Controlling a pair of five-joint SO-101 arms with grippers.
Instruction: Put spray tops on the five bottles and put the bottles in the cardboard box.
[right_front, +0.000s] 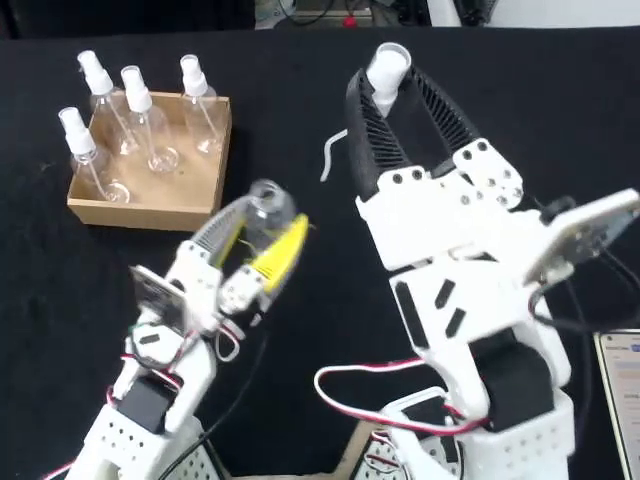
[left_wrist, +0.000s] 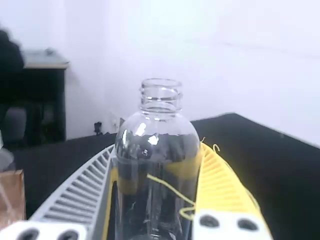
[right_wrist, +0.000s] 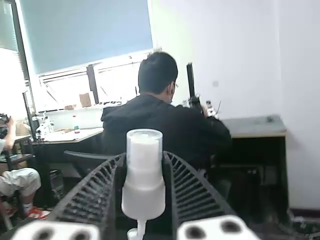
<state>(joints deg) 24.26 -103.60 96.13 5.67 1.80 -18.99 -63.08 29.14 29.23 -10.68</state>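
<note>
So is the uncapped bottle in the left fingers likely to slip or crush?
Probably light: the clear bottle looks empty. Its smooth rounded wall could slip or twist between the ribbed fingers. It looks like thin plastic, so hard squeezing may dent it.

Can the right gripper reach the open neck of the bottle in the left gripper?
Probably yes. The bottle is uncapped and held up, and nothing stands between it and the right gripper, which holds a spray top.

Table (right_front: 560, 110) covered in black, cardboard box (right_front: 140, 212) set on it at the far left, thin white tube (right_front: 330, 155) hanging from the spray top in the right gripper, flat device (right_front: 622, 390) placed at the near right edge.
</note>
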